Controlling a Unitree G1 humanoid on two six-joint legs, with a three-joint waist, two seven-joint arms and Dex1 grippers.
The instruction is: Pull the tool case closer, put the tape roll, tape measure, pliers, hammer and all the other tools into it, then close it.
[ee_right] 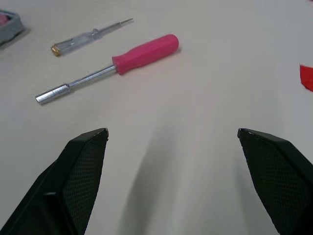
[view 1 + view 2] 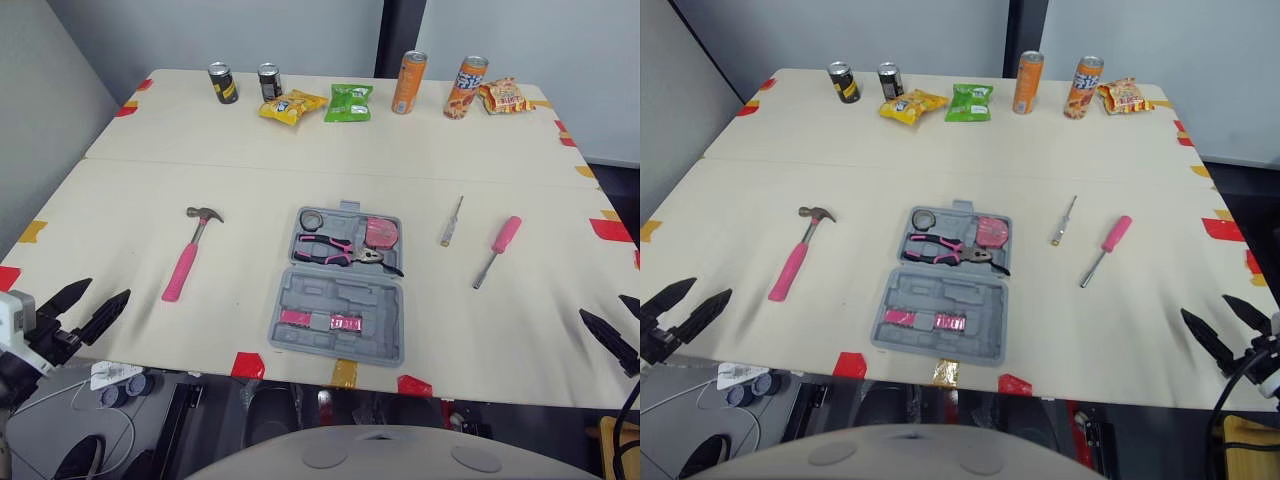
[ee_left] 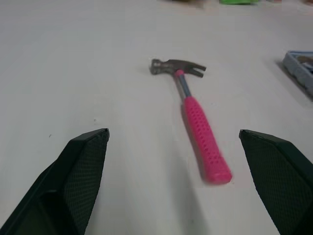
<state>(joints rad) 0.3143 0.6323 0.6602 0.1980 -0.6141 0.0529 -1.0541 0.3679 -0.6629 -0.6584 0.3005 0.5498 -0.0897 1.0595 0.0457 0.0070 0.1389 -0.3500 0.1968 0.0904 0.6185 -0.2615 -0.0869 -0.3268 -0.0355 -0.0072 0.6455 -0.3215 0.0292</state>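
Left gripper (image 2: 105, 290) spread wide, empty, hovering by the near edge of the table (image 2: 450, 150) | hammer (image 2: 183, 268) lies flat ahead of it, well left of the open tool case (image 2: 335, 312) | guessing head-heavy, stiff, grippy pink handle | grab the handle up near the head imo

Tool case (image 3: 299, 63) is clipped by the left wrist view's edge, with only one blurry corner in. In the right wrist view just a grey corner of it shows, and a red tape mark (image 1: 307, 77) is cut off too. Print on the cans (image 2: 222, 83) is too small to read; pink items (image 2: 322, 321) in the case's near half can't be identified.
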